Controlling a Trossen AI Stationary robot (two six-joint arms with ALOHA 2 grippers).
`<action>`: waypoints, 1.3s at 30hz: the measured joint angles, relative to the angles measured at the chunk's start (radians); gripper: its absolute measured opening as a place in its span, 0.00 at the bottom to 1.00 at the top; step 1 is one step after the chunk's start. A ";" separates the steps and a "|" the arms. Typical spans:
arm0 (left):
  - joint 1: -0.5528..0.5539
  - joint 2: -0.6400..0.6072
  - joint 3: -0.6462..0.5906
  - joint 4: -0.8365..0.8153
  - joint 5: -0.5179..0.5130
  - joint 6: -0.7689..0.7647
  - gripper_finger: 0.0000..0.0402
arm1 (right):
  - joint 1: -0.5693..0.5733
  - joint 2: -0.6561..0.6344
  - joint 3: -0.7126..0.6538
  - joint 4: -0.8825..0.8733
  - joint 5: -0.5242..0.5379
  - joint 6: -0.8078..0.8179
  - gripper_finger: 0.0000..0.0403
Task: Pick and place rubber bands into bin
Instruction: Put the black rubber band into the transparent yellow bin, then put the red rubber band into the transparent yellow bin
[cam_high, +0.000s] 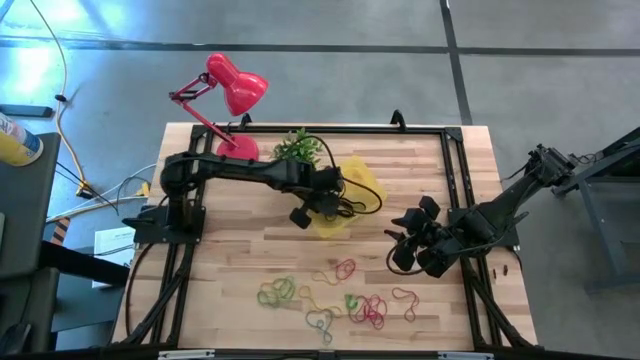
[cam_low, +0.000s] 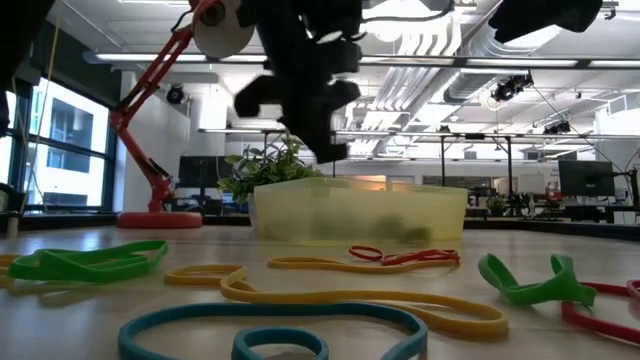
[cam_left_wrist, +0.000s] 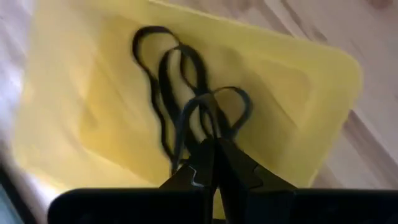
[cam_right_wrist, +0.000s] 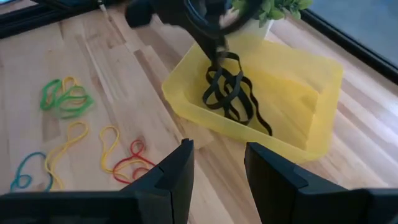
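The bin (cam_high: 366, 184) is a shallow translucent yellow tray in the middle of the table, by the plant. My left gripper (cam_high: 325, 205) stands over it, shut on a bunch of black rubber bands (cam_right_wrist: 230, 93). Coloured rubber bands (cam_high: 330, 295) in green, yellow, red, orange and blue lie loose along the table's near edge and fill the front of the low view (cam_low: 350, 290). My right gripper (cam_right_wrist: 217, 168) is open and holds nothing; it hovers right of the bin (cam_right_wrist: 311, 93), facing it. My left gripper (cam_left_wrist: 213, 163) pinches the black rubber bands at the top of their loops (cam_left_wrist: 208, 127) between its two shut fingertips. It comes from above, pointing down into the bin (cam_left_wrist: 298, 74). The several loops hang slack below the fingers, and their lower ends (cam_right_wrist: 249, 115) reach the bin's floor.
A red desk lamp (cam_high: 235, 85) and a green spiky plant (cam_high: 300, 148) stand near the far edge, to the left of the bin. A black frame runs around the tabletop. Bare wood lies between the bin and the loose bands.
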 joint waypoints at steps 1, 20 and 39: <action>0.001 0.001 -0.003 -0.019 0.005 0.001 0.00 | 0.000 0.000 0.000 0.005 0.001 0.000 0.33; 0.001 0.030 -0.002 -0.011 0.007 0.007 0.29 | 0.000 0.000 0.000 0.024 -0.025 0.015 0.33; -0.116 -0.249 -0.002 -0.148 0.042 -0.081 0.41 | 0.241 0.212 0.000 -0.072 -0.374 0.271 0.33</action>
